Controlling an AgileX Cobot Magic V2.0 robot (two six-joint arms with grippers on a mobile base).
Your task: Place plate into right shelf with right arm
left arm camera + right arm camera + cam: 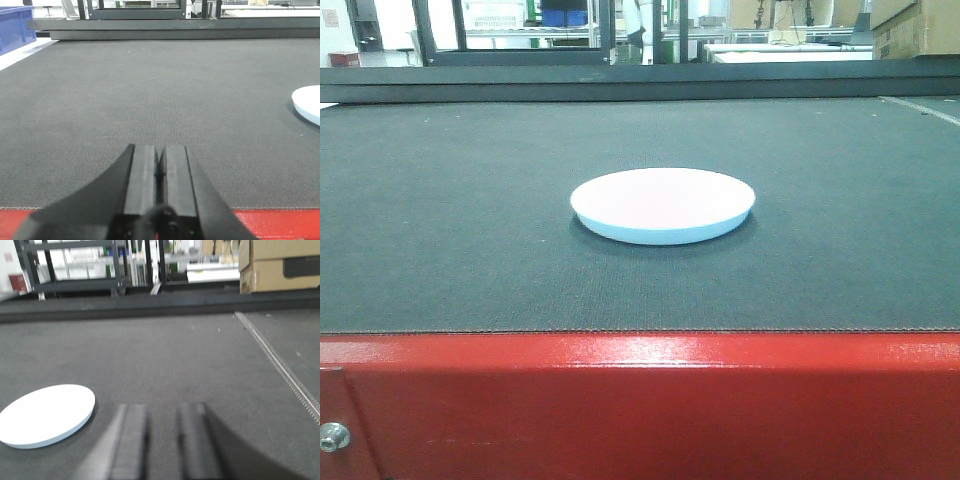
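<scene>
The white plate [663,203] with a pale blue rim lies flat on the dark mat in the middle of the front view. Its edge shows at the right border of the left wrist view as the plate [308,103]. In the right wrist view the plate [46,414] lies to the left, ahead of my right gripper [163,412], which is open, blurred, with bare mat between its fingers. My left gripper [160,150] is shut with nothing in it, low over the mat's near edge. The right shelf is out of view.
A red table edge [640,400] runs below the dark mat [460,220]. A blue bin [14,27] stands at far left. Cardboard boxes [280,264] sit at the far right, a metal strip [280,367] crosses the mat, and dark racks [75,265] stand behind.
</scene>
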